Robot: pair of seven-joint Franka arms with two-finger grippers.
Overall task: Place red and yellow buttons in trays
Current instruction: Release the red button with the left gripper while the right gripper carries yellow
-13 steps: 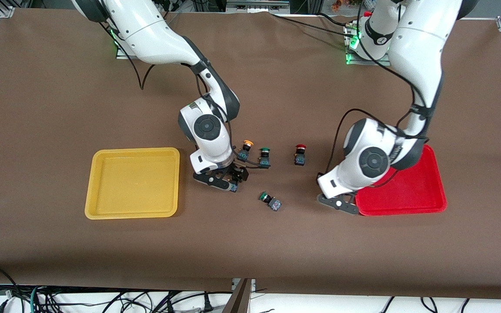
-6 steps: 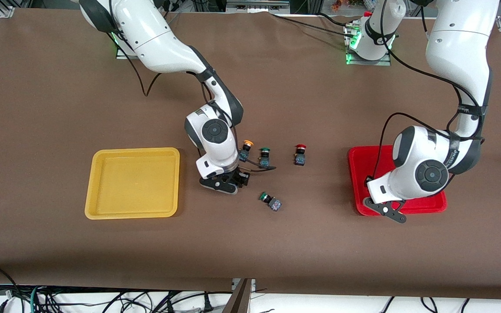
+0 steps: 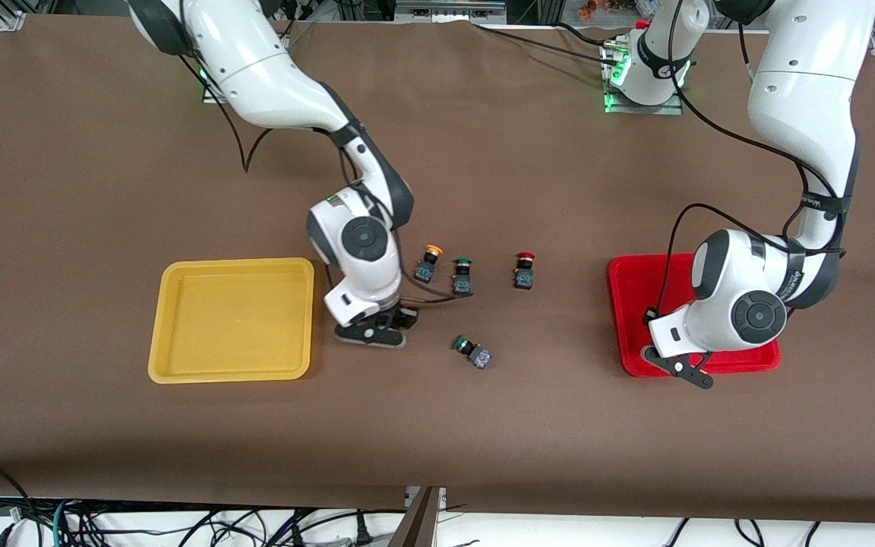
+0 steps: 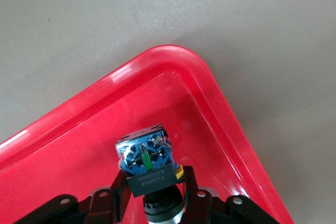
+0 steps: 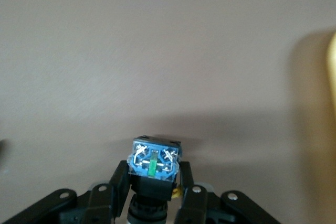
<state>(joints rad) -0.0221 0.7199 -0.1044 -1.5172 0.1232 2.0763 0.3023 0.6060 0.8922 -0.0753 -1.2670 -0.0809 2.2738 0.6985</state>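
Left gripper (image 4: 153, 195) closed on a blue-bodied button (image 4: 146, 160) over the red tray (image 4: 63, 150) corner, right gripper (image 5: 152, 195) closed on another button (image 5: 154, 165) just beside the yellow tray (image 3: 232, 319), with one red-capped button (image 3: 524, 270) and one orange-capped button (image 3: 428, 262) lying between trays.

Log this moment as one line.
left hand: holds button over red tray | right hand: gripping button beside yellow tray
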